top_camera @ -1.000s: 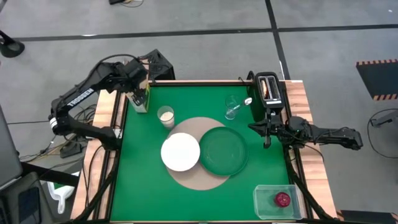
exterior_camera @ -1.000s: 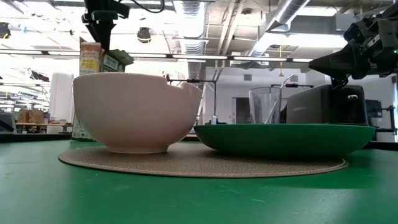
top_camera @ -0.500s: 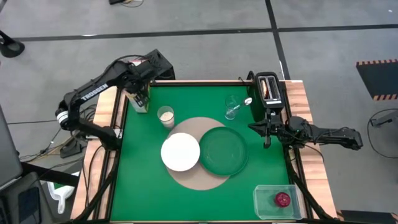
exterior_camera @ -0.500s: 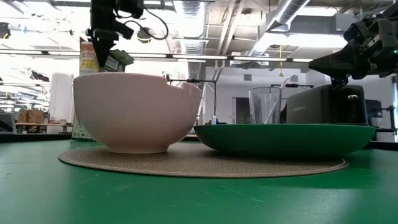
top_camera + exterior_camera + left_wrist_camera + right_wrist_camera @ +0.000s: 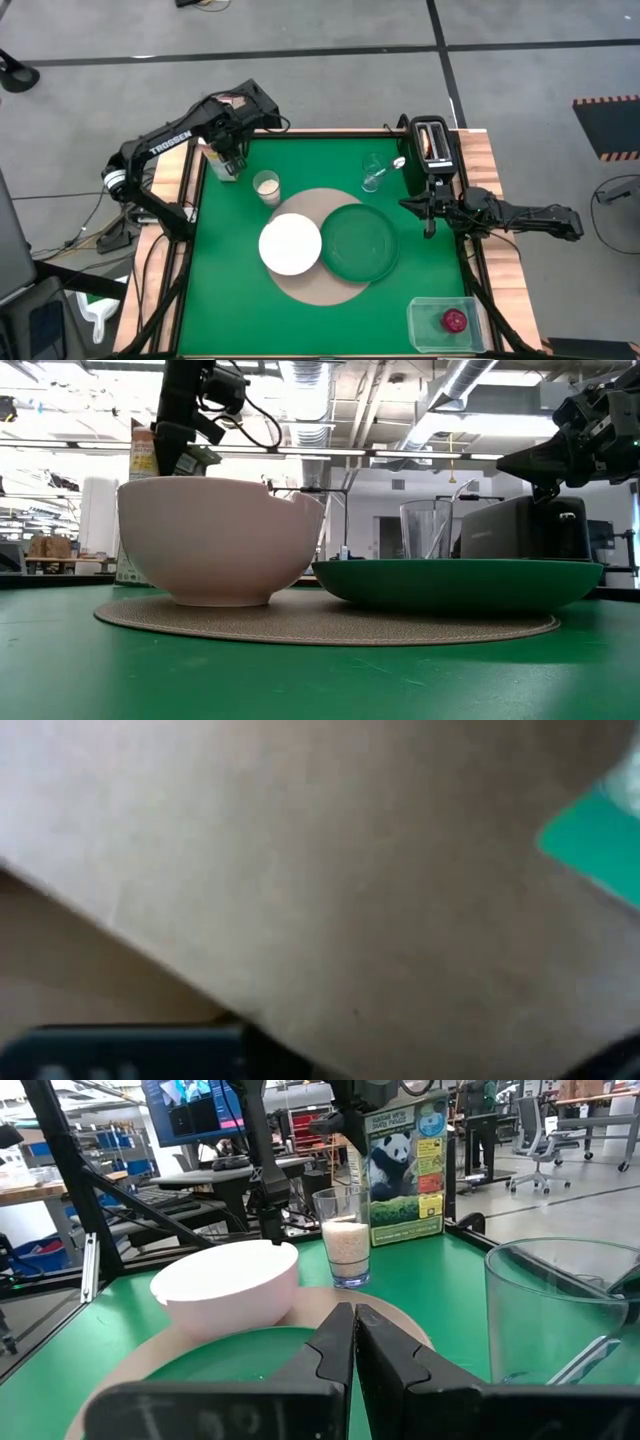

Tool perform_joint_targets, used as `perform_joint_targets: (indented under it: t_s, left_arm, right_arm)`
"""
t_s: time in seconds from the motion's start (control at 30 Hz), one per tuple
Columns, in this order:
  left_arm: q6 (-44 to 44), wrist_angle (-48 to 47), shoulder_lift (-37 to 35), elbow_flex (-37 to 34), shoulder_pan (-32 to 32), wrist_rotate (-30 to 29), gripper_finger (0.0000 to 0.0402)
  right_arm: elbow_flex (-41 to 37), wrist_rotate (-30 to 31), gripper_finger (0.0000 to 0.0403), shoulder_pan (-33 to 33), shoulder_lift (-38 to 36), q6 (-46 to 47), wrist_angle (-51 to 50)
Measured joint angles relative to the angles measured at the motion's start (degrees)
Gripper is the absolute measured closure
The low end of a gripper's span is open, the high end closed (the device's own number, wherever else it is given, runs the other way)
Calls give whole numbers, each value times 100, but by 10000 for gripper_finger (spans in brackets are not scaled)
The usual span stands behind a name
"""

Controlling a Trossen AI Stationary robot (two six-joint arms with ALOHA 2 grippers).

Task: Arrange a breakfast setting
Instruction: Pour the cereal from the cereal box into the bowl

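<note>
The yellow-green cereal box with a panda picture stands upright on its base at the table's far left corner. My left gripper has come down on its top. The round tan mat lies mid-table and carries the white bowl and the dark-green plate. A spoon leans in a clear glass. A small red fruit lies in the clear tub. My right gripper hangs shut beside the plate's right rim. My left gripper holds the cereal box at its top end, coming from above and pointing steeply down. In the left wrist view the cardboard fills the picture and hides the fingertips, so how far the box reaches between them does not show. The box stands upright on the table.
A small glass filled with something white stands just right of the box. The black toaster sits at the far right edge. The clear tub sits at the near right corner. Bare green table lies along the near edge and left side.
My left gripper has sunk from above the cereal box down onto its top and has tipped to point less steeply down. The left arm still reaches to the table's far left corner. The box has stayed upright in place.
</note>
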Motion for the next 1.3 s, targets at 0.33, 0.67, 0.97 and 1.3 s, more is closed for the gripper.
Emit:
perform_joint_targets:
  t_s: [0.33, 0.67, 0.97, 1.3]
  left_arm:
    - [333, -73, 0, -2, -136, -318, 399]
    - [349, -252, -286, 504, -537, -689, 401]
    - [458, -265, -615, 1412, -989, -861, 401]
    - [639, 92, -632, 2071, -1631, -1050, 401]
  right_arm:
    - [-5, 0, 359, 0, 0, 0, 68]
    - [-5, -2, 359, 4, -1, 133, 135]
    - [-5, -2, 359, -7, 0, 206, 177]
    - [-5, 296, 296, 0, 0, 697, 396]
